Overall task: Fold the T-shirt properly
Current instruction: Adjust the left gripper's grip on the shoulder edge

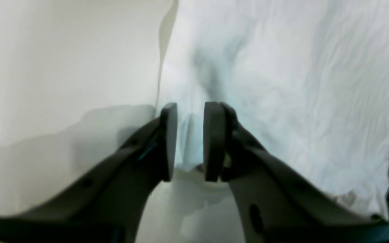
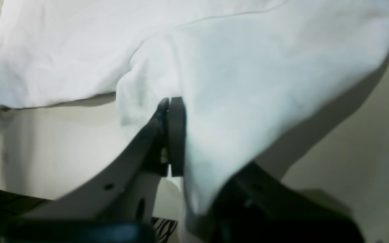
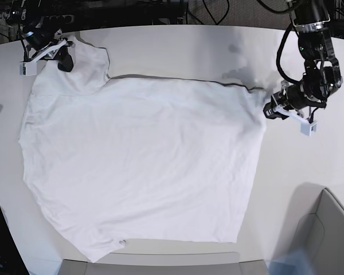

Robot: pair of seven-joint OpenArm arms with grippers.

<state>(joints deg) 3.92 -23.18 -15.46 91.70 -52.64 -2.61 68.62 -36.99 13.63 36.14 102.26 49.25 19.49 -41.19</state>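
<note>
Your right gripper point(image 2: 173, 135) has its dark pads pressed together with white cloth pinched at them; a fold of that cloth drapes over the far finger point(image 2: 248, 195) and hides most of it. What it holds is the plain white, wrinkled cotton T-shirt point(image 3: 143, 166), gripped at the upper corner that sits at the base view's top left. There the fabric is bunched up off the surface around the gripper.

Your left gripper point(image 1: 189, 141) has its two black fingers point(image 1: 167, 141) a little apart, with a lifted edge of the shirt standing between them. You cannot tell from the wrist view whether the pads actually press on the cloth. This gripper sits at the shirt's corner on the base view's right side.

The shirt lies spread and mostly flat across the smooth white tabletop point(image 3: 178, 51), reaching from one gripper to the other.
</note>
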